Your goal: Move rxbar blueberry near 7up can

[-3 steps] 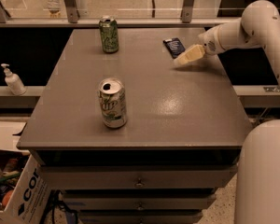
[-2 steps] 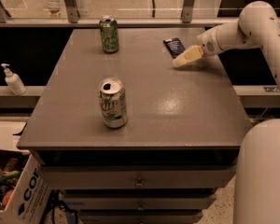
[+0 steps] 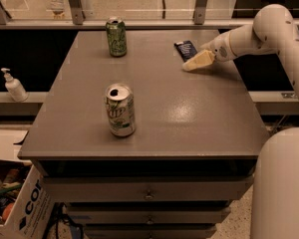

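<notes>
The rxbar blueberry [image 3: 186,49] is a small flat dark navy bar with white print, lying at the table's far right. The 7up can [image 3: 120,109] is white and silver with green lettering and stands upright near the table's front left, its top open. My gripper [image 3: 195,62] is low over the table just right of and in front of the bar, its pale fingers pointing left next to the bar's near end. The white arm [image 3: 269,29] reaches in from the right.
A darker all-green can [image 3: 116,36] stands at the back left of the grey table [image 3: 189,118]. A pump bottle [image 3: 12,86] sits on a ledge to the left. A cardboard box [image 3: 20,208] is on the floor at lower left. A railing runs behind the table.
The gripper and arm have shifted slightly left toward the bar. The bar and both cans have not moved.
</notes>
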`<state>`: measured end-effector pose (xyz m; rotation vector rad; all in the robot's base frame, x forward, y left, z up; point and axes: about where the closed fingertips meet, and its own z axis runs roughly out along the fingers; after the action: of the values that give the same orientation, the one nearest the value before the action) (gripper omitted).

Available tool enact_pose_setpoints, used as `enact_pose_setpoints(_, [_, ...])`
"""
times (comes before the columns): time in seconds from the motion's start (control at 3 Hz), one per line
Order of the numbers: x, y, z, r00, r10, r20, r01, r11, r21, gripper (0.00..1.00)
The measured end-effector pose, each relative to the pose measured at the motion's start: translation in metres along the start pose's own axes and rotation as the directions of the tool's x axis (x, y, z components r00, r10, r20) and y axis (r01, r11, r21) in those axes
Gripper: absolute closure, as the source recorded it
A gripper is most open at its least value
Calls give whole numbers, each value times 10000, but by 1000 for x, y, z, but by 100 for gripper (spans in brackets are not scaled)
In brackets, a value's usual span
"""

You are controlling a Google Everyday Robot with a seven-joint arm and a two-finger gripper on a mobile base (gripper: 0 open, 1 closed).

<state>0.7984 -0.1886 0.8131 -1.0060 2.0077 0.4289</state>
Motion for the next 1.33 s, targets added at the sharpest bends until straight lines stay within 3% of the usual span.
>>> enact_pose_setpoints(0.67, [-2, 1, -2, 10000, 23, 4, -23, 10000, -18, 87])
enact_pose_setpoints(1.0, [-4, 1, -3, 10000, 23, 7, -23, 10000, -18, 100])
enact_pose_setpoints(1.33, [-4, 1, -4, 10000, 23, 9, -23, 10000, -17, 100])
